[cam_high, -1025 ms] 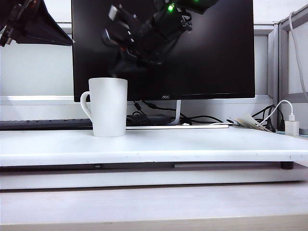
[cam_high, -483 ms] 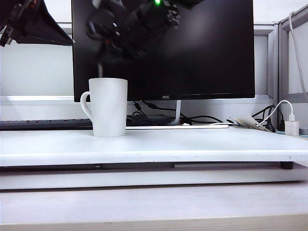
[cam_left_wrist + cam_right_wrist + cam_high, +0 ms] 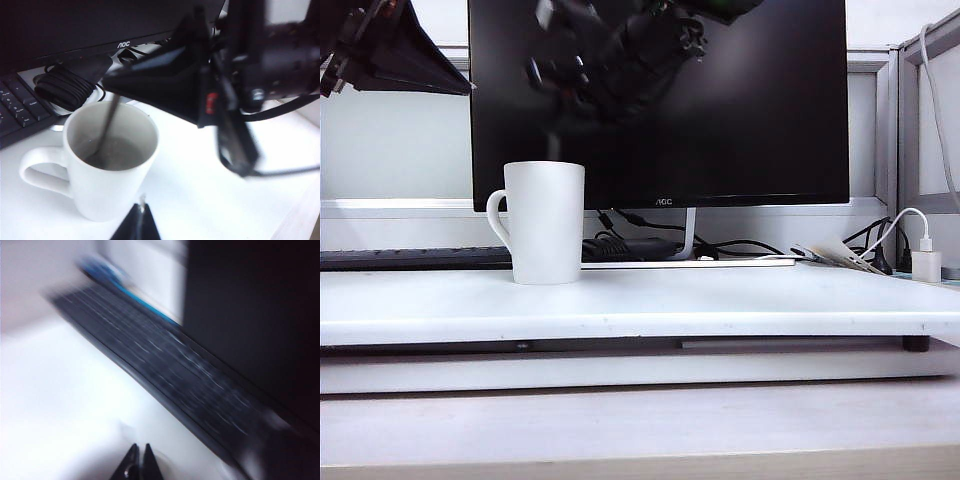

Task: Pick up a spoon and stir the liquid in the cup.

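Note:
The white cup (image 3: 545, 222) stands on the white desk board (image 3: 740, 300), left of centre, with its handle to the left. In the left wrist view the cup (image 3: 107, 170) shows only its shaded grey inside. A thin spoon (image 3: 106, 122) slants down into the cup. My right gripper (image 3: 114, 85) hangs above the rim, shut on the spoon's upper end. Its lower end is down inside the cup. From outside, the right gripper (image 3: 560, 95) is a blur above the cup, with the spoon (image 3: 552, 148) below it. My left gripper (image 3: 440, 75) hovers high at the left, shut and empty (image 3: 141, 220).
A black monitor (image 3: 750, 100) stands close behind the cup. A keyboard (image 3: 410, 258) lies to the left and a coil of cables (image 3: 630, 245) sits under the screen. A white charger (image 3: 926, 262) and wires are at the far right. The board's front edge (image 3: 640, 325) drops to a lower surface.
The right gripper swung left over the cup with the spoon, then back toward the right. The cup and the left gripper stayed still.

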Tool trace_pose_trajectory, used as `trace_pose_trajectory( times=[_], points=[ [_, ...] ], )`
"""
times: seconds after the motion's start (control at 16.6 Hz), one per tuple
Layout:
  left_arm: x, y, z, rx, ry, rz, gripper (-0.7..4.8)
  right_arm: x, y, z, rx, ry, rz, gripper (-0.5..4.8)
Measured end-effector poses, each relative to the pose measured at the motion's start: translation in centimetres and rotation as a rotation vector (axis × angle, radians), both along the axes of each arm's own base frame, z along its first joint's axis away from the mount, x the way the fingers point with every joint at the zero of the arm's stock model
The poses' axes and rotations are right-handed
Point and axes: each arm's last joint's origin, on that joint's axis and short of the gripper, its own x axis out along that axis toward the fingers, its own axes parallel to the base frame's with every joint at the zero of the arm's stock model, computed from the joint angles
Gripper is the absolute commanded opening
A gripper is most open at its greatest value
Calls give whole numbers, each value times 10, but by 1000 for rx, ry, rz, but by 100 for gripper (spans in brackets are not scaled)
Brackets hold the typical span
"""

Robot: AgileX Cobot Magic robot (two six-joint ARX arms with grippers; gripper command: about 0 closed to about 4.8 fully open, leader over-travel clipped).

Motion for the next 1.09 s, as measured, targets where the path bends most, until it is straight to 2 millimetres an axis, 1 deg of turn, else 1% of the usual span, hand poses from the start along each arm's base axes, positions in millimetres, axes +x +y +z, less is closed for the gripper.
trace_pose_trajectory(
  times=[0.12, 0.24, 0.42, 0.54, 0.66, 0.72, 0.84, 0.97, 1.09],
  points=[
    [0, 0, 0, 0, 0, 0, -5, -5, 5, 0, 21, 38, 75, -7],
    [0, 0, 0, 0, -1, 0, -5, -6, -1, -4, -11, 97, 91, -7],
    [0, 0, 0, 0, -1, 0, -5, 3, -18, -13, -68, 174, 30, -7],
    [0, 0, 0, 0, 0, 0, -5, 10, -26, -13, -84, 163, -51, -7],
    [0, 0, 0, 0, 0, 0, -5, 13, -25, -9, -53, 111, -68, -7],
    [0, 0, 0, 0, 0, 0, -5, 15, -22, -5, -6, 68, -69, -7],
    [0, 0, 0, 0, -1, 0, -5, 14, -18, 1, 78, 63, -9, -7],
    [0, 0, 0, 0, -1, 0, -5, 8, -14, 0, 74, 107, 56, -7],
    [0, 0, 0, 0, -1, 0, -5, 6, -19, -3, 24, 155, 52, -7]
  ],
)
